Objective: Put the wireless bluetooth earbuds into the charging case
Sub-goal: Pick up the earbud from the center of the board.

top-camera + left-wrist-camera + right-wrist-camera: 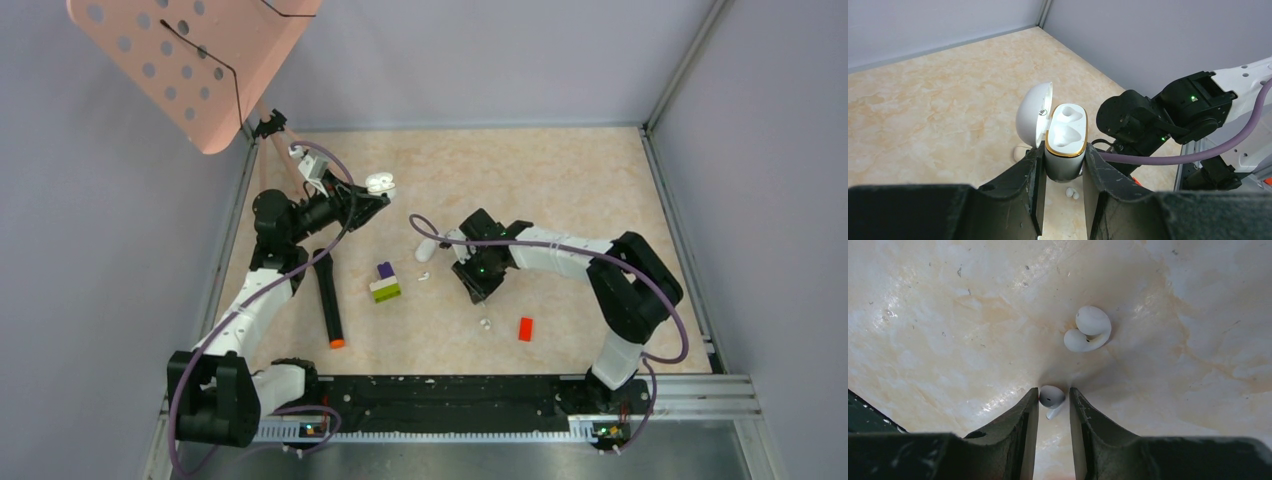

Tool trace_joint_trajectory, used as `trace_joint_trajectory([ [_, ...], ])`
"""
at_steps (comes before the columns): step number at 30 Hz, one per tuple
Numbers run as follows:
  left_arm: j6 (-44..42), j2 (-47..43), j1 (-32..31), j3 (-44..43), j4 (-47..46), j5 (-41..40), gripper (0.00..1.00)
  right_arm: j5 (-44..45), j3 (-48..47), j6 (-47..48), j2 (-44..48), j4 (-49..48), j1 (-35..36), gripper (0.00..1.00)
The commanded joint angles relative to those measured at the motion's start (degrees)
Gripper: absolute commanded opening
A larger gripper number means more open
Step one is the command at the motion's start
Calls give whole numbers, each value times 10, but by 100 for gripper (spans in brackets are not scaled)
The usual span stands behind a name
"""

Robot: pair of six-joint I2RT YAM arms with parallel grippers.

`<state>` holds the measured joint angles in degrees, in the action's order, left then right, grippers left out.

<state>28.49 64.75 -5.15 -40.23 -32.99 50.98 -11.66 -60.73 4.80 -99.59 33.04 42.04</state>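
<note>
Beige marbled desk (560, 180) boxed in by plain grey walls (480, 60); pink perforated board (190, 60) tilted over the far left corner. Scattered on the desk: red brick (525, 328), purple-and-green block stack (385, 282), black marker (328, 300) with orange tip. Held up off the desk, clenched in the left hand (1063, 152): white charging case (1065, 135), gold-rimmed, lid (1032, 117) flipped open, both wells empty. Down at the desk, right hand (1054, 392) released, fingers narrowly parted either side of a stemmed earbud (1050, 397) lying flat; curled earbud (1089, 330) just beyond.
</note>
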Motion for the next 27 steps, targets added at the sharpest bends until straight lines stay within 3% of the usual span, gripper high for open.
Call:
trace_joint_trajectory([
  [1,-4,-12,3,3,-22,-8,0,28,22,3,-1,-1,13,29],
  [7,-3,-3,3,1,-26,-7,0,33,32,6,3,-7,14,31],
  [12,-4,6,3,-4,-28,-6,0,43,40,13,11,-16,17,19],
  [15,-4,14,3,-5,-31,-4,0,58,34,24,31,-20,17,6],
  [16,-3,19,3,-6,-35,-2,0,67,26,30,39,-18,16,1],
  [19,4,43,0,-16,-66,28,0,86,-34,61,77,1,9,0],
  [22,15,75,-14,-46,-86,58,0,38,-112,76,124,20,-14,0],
  [27,13,120,-49,-106,-109,96,0,-25,-183,98,237,-81,-33,0],
])
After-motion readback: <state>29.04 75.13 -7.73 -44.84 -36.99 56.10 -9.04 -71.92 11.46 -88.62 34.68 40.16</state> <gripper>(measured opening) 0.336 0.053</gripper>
